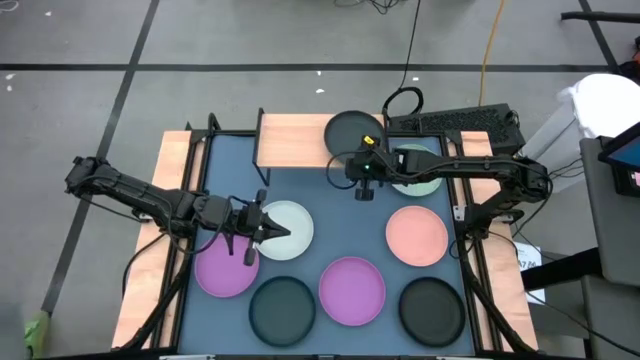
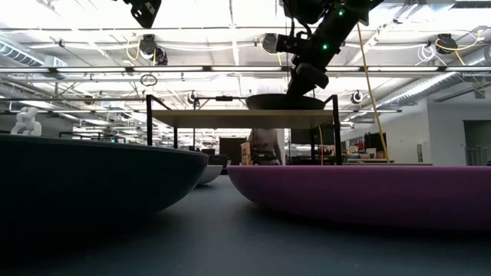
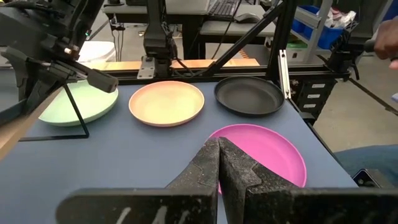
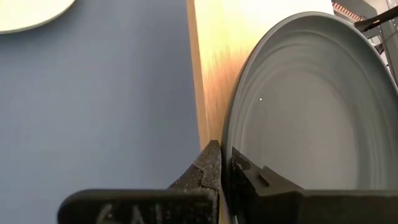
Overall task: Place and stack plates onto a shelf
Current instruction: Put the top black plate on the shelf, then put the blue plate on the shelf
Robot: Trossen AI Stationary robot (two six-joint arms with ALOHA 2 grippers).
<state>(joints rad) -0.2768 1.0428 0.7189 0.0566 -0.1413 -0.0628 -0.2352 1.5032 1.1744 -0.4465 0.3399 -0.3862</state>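
What I can't make out from my station

From above, my right arm covers much of the mint green plate (image 1: 418,172), and my left gripper (image 1: 262,229) overlaps the white plate (image 1: 290,231) and the purple plate (image 1: 224,270) beside it. At table height, a dark plate (image 2: 84,180) and another purple plate (image 2: 368,192) run off the frame and block the table behind; the shelf (image 2: 238,117) shows only edge-on. The right wrist camera cuts off the charcoal plate (image 4: 311,106) at its edges.

Charcoal plate (image 1: 352,131), light-wood shelf (image 1: 292,141)
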